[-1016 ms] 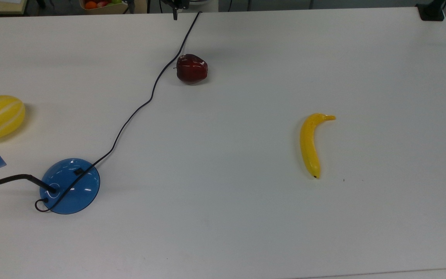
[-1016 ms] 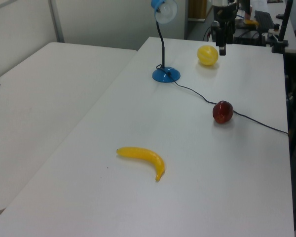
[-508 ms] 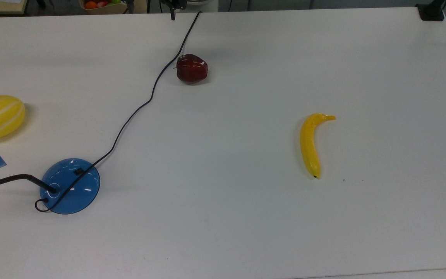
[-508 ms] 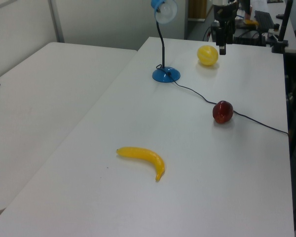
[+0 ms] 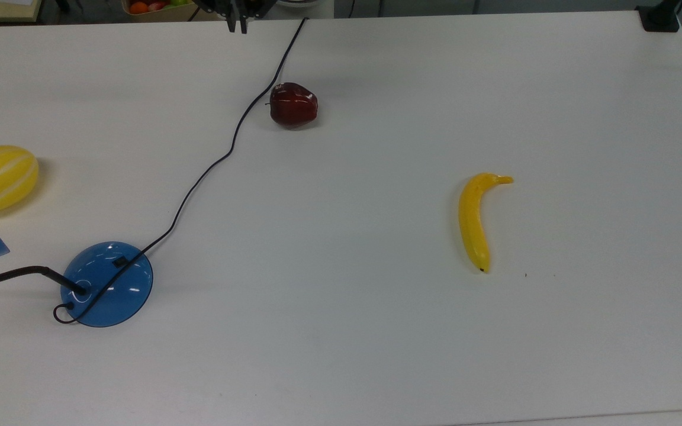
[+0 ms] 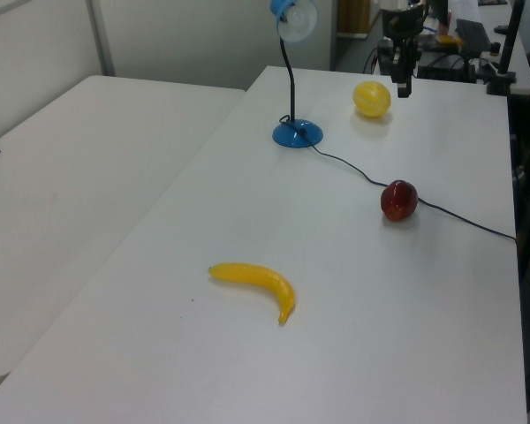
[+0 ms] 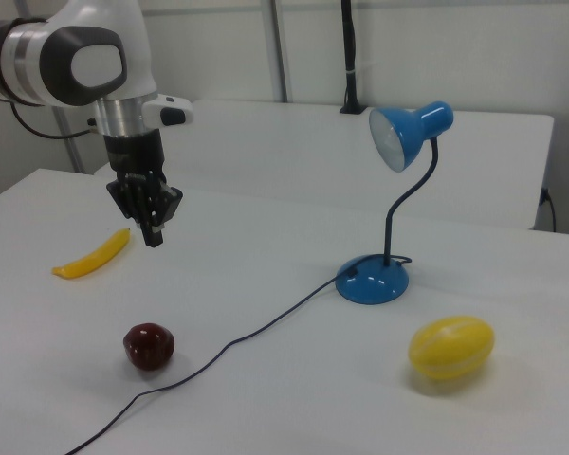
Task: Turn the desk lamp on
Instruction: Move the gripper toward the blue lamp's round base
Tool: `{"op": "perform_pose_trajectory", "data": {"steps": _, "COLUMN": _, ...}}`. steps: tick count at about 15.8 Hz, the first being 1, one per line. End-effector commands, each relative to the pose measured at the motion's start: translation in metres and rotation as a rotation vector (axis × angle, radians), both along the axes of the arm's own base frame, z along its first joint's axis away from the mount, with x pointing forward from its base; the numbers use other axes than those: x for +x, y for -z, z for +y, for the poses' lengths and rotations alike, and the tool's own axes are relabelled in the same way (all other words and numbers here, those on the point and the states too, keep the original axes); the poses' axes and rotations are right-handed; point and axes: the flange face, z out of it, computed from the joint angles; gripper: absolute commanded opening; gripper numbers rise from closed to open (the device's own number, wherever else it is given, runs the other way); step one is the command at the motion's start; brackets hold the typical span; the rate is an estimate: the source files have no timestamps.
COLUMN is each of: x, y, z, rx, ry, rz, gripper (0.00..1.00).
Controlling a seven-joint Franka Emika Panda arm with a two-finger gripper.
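The desk lamp point(image 7: 389, 199) stands upright on the white desk point(image 5: 376, 331), its blue shade point(image 7: 410, 133) raised on the black neck above the round blue base point(image 5: 107, 284). A yellow melon point(image 7: 451, 347) lies near the base. The thin black cord point(image 5: 211, 165) runs from the base past a dark red apple point(image 5: 293, 105), passing just beside it. A banana point(image 5: 475, 220) lies well apart from the lamp. The gripper point(image 7: 154, 232) hangs above the desk, well away from the lamp, fingers nearly closed on nothing.
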Motion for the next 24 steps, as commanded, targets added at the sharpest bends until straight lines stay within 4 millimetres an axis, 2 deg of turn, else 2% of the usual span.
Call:
{"op": "perform_pose_trajectory", "data": {"steps": 1, "x": 0.004, "y": -0.002, "z": -0.008, "rx": 0.028, "ry": -0.023, "rz": -0.023, "gripper": 0.0}}
{"op": "perform_pose_trajectory", "data": {"steps": 5, "x": 0.017, "y": -0.003, "z": -0.007, "rx": 0.036, "ry": -0.004, "rz": -0.111, "gripper": 0.0}}
{"op": "perform_pose_trajectory", "data": {"steps": 9, "x": 0.039, "y": 0.014, "z": -0.017, "rx": 0.057, "ry": 0.033, "rz": -0.174, "gripper": 0.0}}
{"op": "perform_pose_trajectory", "data": {"steps": 14, "x": 0.082, "y": 0.054, "z": -0.053, "rx": 0.029, "ry": 0.26, "rz": -0.319, "gripper": 0.0}}
{"op": "perform_pose_trajectory", "data": {"steps": 16, "x": 0.096, "y": 0.079, "z": -0.07, "rx": 0.012, "ry": 0.314, "rz": -0.344, "gripper": 0.0}}
{"op": "perform_pose_trajectory", "data": {"steps": 21, "x": 0.143, "y": 0.114, "z": -0.116, "rx": -0.072, "ry": 0.481, "rz": -0.396, "gripper": 0.0}}
{"op": "perform_pose_trajectory", "data": {"steps": 24, "x": 0.159, "y": 0.132, "z": -0.137, "rx": -0.093, "ry": 0.558, "rz": -0.41, "gripper": 0.0}}
